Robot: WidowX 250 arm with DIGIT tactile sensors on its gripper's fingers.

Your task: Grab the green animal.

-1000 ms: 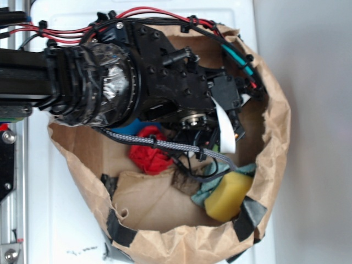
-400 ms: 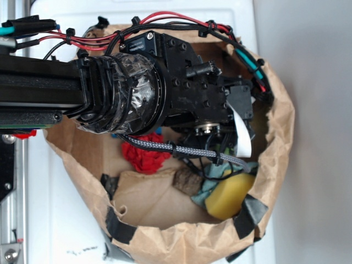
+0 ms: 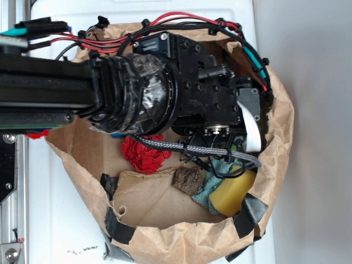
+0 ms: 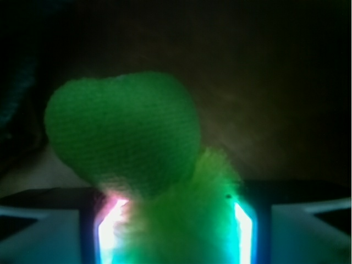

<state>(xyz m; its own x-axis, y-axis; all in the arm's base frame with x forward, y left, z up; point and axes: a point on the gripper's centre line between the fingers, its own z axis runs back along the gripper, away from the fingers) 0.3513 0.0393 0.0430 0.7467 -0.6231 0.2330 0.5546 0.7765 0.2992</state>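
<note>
White table top (image 3: pixel 165 11) under a crumpled brown paper bag (image 3: pixel 181 242) lying open, taped at the rim. Biggest thing in view is the arm (image 3: pixel 137 99), reaching into the bag and covering most of its interior; in the exterior view the pincer itself is buried under the wrist body, can't see it there. Beside the arm on the bag floor: red fuzzy toy (image 3: pixel 144 155) back toward the wrist, brown scrap (image 3: pixel 188 179) and teal rag (image 3: pixel 215 179) off to the side of the pincer, yellow sponge (image 3: pixel 234 192) just past the rag against the bag wall. Wrist view: pincer (image 4: pixel 176 220) has both lit fingers (image 4: pixel 107 225) flanking the green animal (image 4: pixel 126 137), whose fuzzy lighter part sits between them and whose smooth darker lobe sticks out beyond the tips. Jaws look parted around it, not squeezed, but glare hides the contact lines, so I can't tell whether they're pressing on it. Progress, my read: approach and alignment done, clamp and lift out of the bag left. Hidden: all but a small bit of the animal from outside, the wrist view is dark and blurred, and the bag floor under the toy can't be made out.
</note>
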